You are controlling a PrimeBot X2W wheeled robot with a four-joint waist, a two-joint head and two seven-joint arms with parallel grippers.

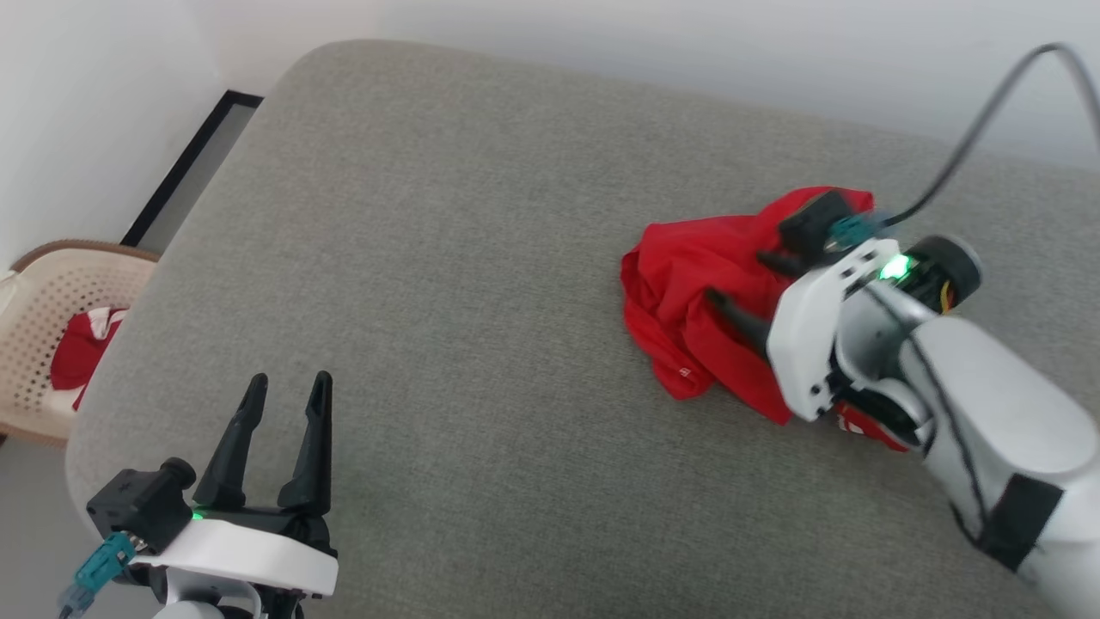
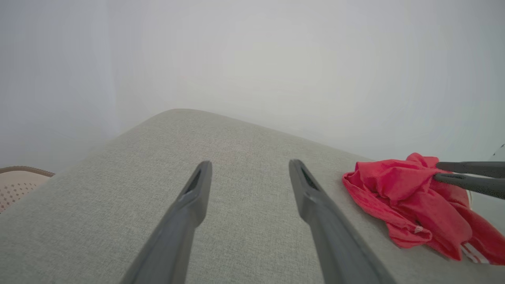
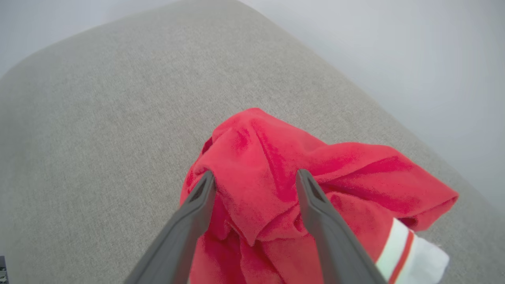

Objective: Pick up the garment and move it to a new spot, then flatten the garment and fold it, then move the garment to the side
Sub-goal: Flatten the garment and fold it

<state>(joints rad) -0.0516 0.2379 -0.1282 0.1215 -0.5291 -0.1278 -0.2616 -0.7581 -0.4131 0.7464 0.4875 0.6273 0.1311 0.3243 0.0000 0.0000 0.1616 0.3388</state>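
Note:
The garment (image 1: 687, 275) is a red jersey shirt lying crumpled on the right part of the grey padded surface (image 1: 430, 258). A white sleeve panel with a red stripe shows at its near edge in the right wrist view. My right gripper (image 1: 736, 277) is open, its two fingers spread to either side of a raised fold of the garment (image 3: 268, 157). My right gripper (image 3: 255, 175) is not gripping the cloth. My left gripper (image 1: 288, 383) is open and holds nothing at the lower left, far from the garment (image 2: 394, 189). My left gripper (image 2: 248, 167) hangs over bare grey fabric.
A beige perforated laundry basket (image 1: 51, 301) stands on the floor left of the surface, with red-and-white cloth (image 1: 82, 344) inside. White walls close off the far side. A dark cable (image 1: 971, 129) arcs up from the right wrist.

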